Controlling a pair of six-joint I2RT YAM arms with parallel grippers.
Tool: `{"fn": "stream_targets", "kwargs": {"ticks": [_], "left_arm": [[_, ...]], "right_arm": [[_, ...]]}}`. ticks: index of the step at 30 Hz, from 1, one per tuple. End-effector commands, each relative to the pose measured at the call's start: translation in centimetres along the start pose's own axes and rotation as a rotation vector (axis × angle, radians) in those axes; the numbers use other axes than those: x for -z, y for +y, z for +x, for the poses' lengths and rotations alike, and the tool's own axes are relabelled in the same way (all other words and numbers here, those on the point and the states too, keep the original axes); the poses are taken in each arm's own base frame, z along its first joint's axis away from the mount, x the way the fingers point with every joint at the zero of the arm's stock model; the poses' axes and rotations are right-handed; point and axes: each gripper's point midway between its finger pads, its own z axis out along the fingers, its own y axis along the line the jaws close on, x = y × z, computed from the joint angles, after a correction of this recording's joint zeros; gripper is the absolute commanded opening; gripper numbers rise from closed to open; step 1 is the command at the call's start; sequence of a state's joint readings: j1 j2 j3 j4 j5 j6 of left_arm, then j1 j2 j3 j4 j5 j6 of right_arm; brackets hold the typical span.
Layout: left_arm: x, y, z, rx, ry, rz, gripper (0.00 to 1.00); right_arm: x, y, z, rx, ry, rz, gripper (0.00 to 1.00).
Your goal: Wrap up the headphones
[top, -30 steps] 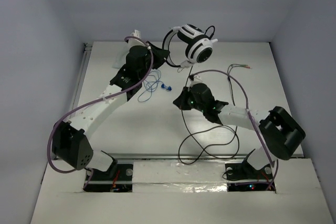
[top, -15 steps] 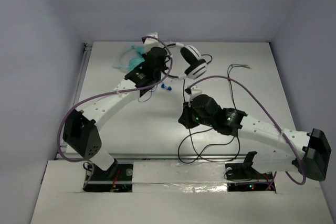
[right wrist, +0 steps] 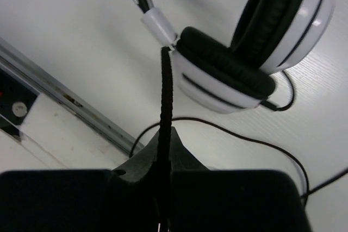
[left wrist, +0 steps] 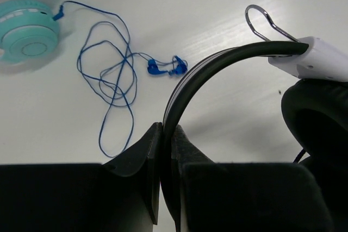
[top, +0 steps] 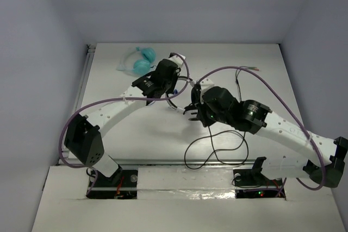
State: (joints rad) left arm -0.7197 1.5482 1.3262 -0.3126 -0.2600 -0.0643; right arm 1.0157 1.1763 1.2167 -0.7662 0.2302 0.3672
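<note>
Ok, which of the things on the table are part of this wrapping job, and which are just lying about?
Job: black-and-white headphones, headband clamped in the left gripper; their cable, pinched in the right gripper.
Lying about: teal headphones; blue earbuds with tangled wire.

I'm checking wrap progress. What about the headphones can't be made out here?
Top view: the left arm and right arm cover most of the headphones.
Left wrist view: the right edge cuts off one earcup.
Right wrist view: the cable runs off the right edge.
</note>
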Motion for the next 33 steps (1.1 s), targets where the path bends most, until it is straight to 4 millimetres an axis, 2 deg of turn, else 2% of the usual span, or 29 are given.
{"fn": "stream_targets", "kwargs": {"ticks": [1,3,6,11,14,16,21,26,27,31,33], "left_arm": [[2.9,-2.2,-1.3,-0.064,-0.063,0.184,0.0],[2.9,-3.0,0.2,-0.1,-0.036,0.241,0.0],[3.5,-3.8,0.7,-0.121,-0.039,0.307,0.0],[4.8,-4.4,0.0,-0.146,-0.079,0.364,0.0],[5.0,-4.9,0.7,-0.142,-0.075,0.433,0.0],[5.5,-5.0,0.0,-0.138,-0.09,0.464,0.0],[6.9,-5.7,-0.3,-0.151,-0.115,0.539,0.0],[8.7,-7.0,-0.9,-0.16,-0.156,0.641,0.0],[8.9,-6.8,-1.2,-0.153,-0.166,0.645,0.0],[9.9,-7.4,-1.9,-0.137,-0.185,0.726,0.0],[10.5,-7.2,-2.8,-0.118,-0.212,0.755,0.0]], "right_arm": [[1.4,-0.9,-1.1,0.1,0.004,0.042,0.0],[1.8,-1.6,-2.0,0.116,-0.016,0.087,0.0],[2.2,-3.9,-3.1,0.123,-0.065,0.219,0.01],[2.8,-6.8,-4.0,0.08,-0.142,0.395,0.02],[3.0,-8.1,-4.5,0.058,-0.187,0.473,0.04],[2.8,-8.5,-4.8,0.038,-0.211,0.515,0.05],[2.5,-11.9,-5.2,-0.031,-0.255,0.632,0.07],[1.3,-12.4,-6.4,-0.101,-0.307,0.53,0.26],[1.1,-12.5,-6.4,-0.108,-0.307,0.518,0.29],[-0.1,-11.6,-7.2,-0.144,-0.338,0.422,0.33],[-1.1,-11.0,-6.8,-0.159,-0.325,0.354,0.33]]}}
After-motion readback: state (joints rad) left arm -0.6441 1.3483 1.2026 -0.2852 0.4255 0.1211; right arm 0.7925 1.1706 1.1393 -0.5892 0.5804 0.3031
